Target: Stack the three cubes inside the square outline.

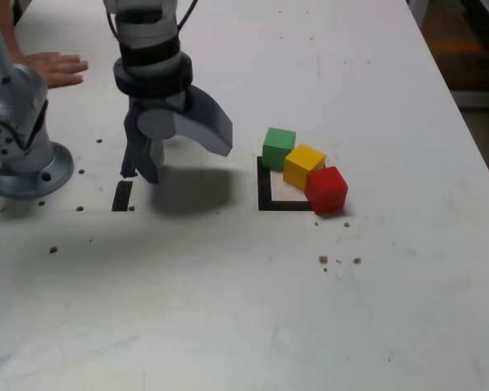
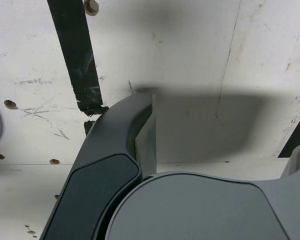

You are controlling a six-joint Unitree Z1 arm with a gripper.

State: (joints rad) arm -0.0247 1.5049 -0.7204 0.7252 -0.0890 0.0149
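**Tool empty, cubes unstacked at outline**

Tool (image 1: 179, 155) spread wide, gripping nothing, hanging just above the table (image 1: 228, 309) beside a short black tape strip (image 1: 122, 195). Well to the exterior view's right: green cube (image 1: 279, 147), yellow cube (image 1: 303, 165), red cube (image 1: 326, 189) in a touching diagonal row on the table, sitting over the square outline (image 1: 265, 191). A person's hand (image 1: 55, 67) rests at the left edge.

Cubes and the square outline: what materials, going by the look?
The green cube, yellow cube and red cube: solid-coloured, matte, crisp edges; painted wood or plastic, unclear which. The square outline: black tape by its flat, slightly glossy strips on the white table.
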